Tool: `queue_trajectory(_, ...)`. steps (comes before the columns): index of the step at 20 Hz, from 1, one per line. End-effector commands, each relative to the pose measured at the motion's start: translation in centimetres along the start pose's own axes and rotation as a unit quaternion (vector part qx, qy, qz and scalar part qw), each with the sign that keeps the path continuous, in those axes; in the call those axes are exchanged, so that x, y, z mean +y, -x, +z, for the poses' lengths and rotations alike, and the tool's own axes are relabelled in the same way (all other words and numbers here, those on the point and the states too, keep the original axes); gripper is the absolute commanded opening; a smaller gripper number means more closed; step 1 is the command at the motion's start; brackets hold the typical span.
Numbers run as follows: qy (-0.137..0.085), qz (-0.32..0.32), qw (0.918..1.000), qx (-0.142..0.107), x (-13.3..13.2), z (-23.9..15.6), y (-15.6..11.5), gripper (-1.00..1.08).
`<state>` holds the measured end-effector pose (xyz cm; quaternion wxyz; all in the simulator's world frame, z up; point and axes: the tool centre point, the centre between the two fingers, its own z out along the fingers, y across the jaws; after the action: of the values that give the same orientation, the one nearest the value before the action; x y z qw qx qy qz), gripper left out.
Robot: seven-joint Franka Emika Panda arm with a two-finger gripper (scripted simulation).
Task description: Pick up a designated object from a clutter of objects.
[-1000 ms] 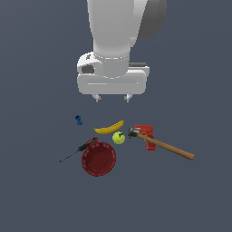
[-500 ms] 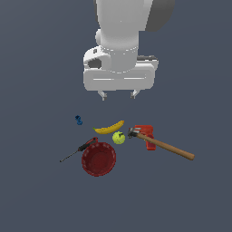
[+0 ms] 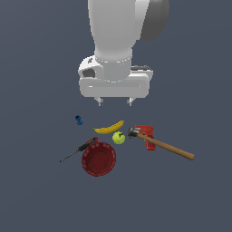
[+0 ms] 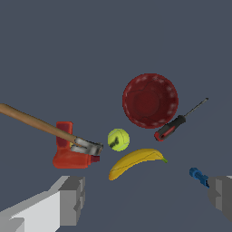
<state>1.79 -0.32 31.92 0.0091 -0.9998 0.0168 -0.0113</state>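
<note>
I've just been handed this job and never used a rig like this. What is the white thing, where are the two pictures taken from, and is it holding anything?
The white thing is a robot arm; its gripper hangs open and empty above the items. One picture looks on from outside, the other from a camera on the wrist, looking down past the fingers. On the surface lie a screwdriver, which is the target, beside a red bowl, plus a banana, tennis ball, hammer, red block and a small blue piece.
</note>
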Motion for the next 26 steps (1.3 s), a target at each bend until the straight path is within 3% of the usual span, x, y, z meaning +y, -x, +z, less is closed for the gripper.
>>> queue_trajectory(1, -0.002, 0.022, 0.9997, -0.001, 0.8, 1.2, -0.6, 1.0)
queue_trajectory(7, -0.009, 0.103, 0.9947, -0.004, 3.8, 5.4, -2.5, 1.0)
queue_trajectory(11, -0.01, 0.175, 0.9845, -0.006, 6.7, 9.3, -3.8, 1.0)
queue_trajectory(19, -0.003, 0.318, 0.948, -0.008, 13.1, 17.8, -4.9, 1.0)
queue_trajectory(26, 0.007, 0.397, 0.9176, -0.007, 17.0, 22.8, -4.5, 1.0)
